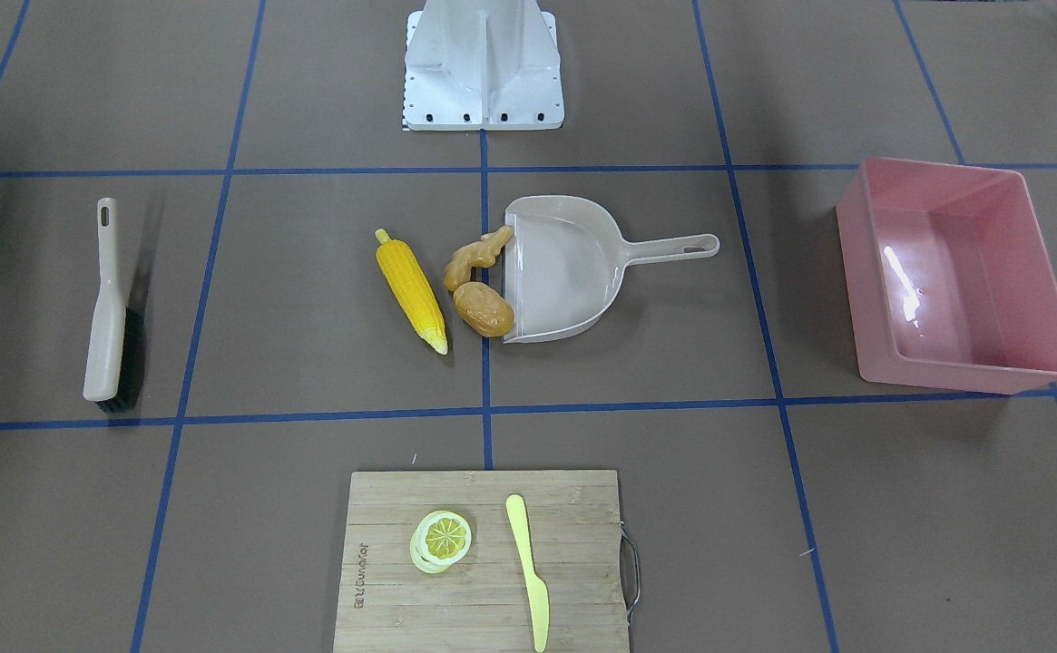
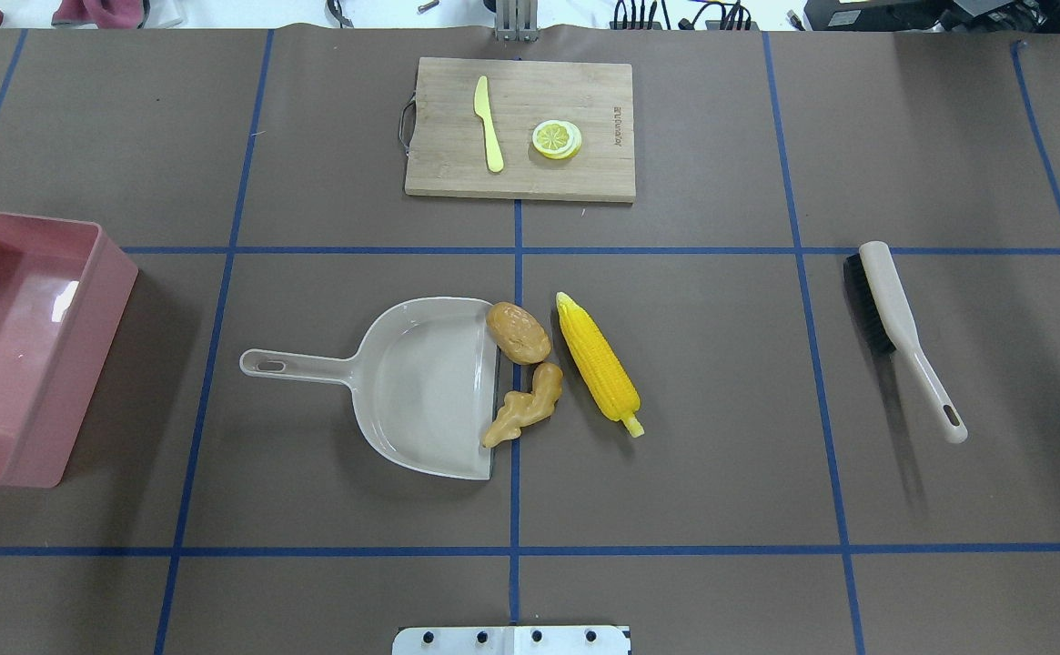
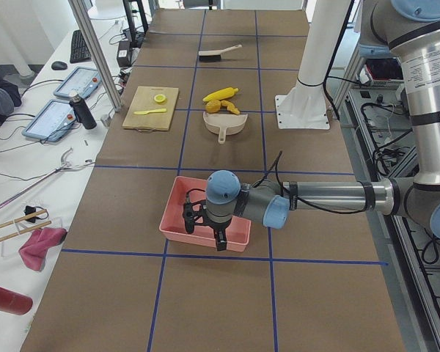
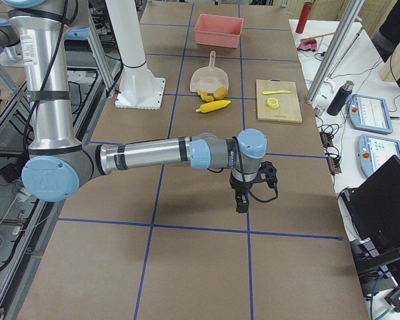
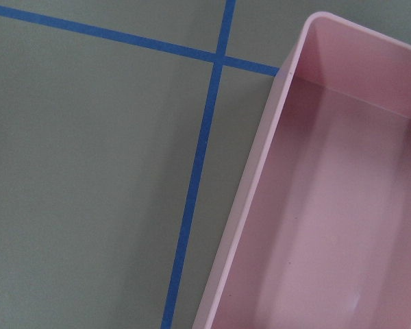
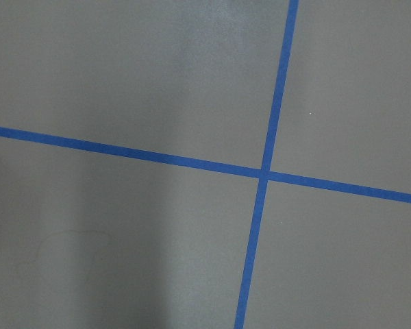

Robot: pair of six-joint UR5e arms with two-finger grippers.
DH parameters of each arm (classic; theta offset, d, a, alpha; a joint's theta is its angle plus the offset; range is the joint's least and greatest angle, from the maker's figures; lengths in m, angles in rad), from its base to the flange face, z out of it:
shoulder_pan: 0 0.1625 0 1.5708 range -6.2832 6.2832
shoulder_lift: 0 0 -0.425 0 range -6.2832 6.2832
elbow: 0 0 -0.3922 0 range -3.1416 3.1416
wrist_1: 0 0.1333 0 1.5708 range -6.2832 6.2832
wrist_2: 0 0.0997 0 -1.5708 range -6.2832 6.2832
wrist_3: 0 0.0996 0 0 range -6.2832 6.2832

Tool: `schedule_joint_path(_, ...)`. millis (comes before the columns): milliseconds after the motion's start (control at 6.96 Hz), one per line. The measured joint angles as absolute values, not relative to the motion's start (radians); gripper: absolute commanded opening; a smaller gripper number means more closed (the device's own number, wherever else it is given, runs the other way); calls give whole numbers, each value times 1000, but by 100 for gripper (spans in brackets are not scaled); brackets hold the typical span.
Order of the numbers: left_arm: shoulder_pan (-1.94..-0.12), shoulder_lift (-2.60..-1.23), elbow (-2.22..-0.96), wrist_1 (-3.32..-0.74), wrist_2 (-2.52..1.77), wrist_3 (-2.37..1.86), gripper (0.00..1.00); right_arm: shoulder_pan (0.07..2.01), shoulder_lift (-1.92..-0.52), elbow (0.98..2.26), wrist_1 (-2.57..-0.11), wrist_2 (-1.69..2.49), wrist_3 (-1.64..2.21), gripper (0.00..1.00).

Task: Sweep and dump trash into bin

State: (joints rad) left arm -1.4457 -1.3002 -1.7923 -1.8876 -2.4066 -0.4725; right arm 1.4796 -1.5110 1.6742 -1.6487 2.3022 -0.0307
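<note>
**Desk:** What stood at the left end of the table (image 2: pixel 721 437)?

**Photographer:** The pink bin (image 2: pixel 20 346) sat there, open side up. The left gripper (image 3: pixel 202 227) hung above it. That gripper showed only in a side view, its fingers spread open.

**Desk:** Where was the trash?

**Photographer:** All three pieces lay on the table at its centre, well apart from the bin. The beige dustpan (image 2: pixel 420 382) lay flat, its handle pointing toward the bin and its mouth facing right. The potato (image 2: pixel 518 332) touched the far end of the pan's lip. The ginger root (image 2: pixel 525 409) lay just beside it, one tip against the lip. The corn cob (image 2: pixel 598 364) lay aslant just to their right, clear of the pan.

**Desk:** And behind them?

**Photographer:** A wooden cutting board (image 2: pixel 448 173) at the far edge carried a pale yellow knife (image 2: pixel 489 123) and, to its right, stacked lemon slices (image 2: pixel 557 139).

**Desk:** Farther right?

**Photographer:** A beige brush (image 2: pixel 903 327) with black bristles lay alone. Beyond it, the right gripper (image 4: pixel 242 200) hovered over the table, and its wrist camera showed a crossing of blue tape lines (image 6: pixel 264 171). Its fingers were spread open too.
</note>
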Motion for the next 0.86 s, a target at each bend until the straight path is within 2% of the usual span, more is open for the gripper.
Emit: schedule_joint_path(862,-1446,-1306,-1802,-1887,-2408,-472,98,1478,-1521,1671,-1644,2304,-31,100)
